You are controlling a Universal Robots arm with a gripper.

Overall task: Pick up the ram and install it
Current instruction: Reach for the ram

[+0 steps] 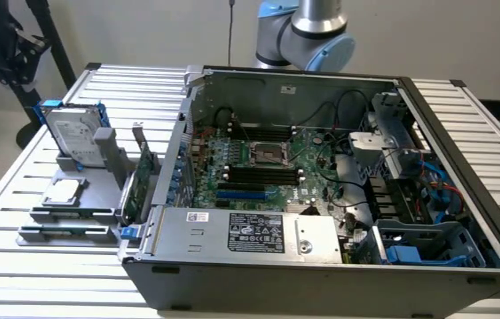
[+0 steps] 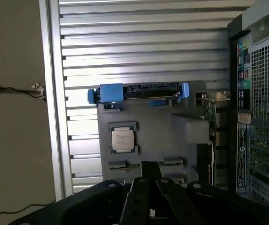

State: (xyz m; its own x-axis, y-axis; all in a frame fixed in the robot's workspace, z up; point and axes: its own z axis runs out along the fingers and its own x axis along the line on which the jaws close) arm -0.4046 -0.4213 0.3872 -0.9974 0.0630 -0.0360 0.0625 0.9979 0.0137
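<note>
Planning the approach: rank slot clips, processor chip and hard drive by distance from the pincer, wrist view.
1. Slot clips, tray end beside pincer.
2. Processor chip, mid-tray.
3. Hard drive, tray's far end.

the surface (image 1: pixel 19 266) is ribbed bare metal with a dull sheen, the computer case (image 1: pixel 321 289) matt grey sheet metal, the holder (image 2: pixel 158 136) smooth matt grey plastic, the processor (image 2: pixel 123 139) lid bright brushed metal, the drive bracket (image 2: pixel 111 93) glossy blue plastic, and the gripper (image 2: pixel 149 169) matt black.
</note>
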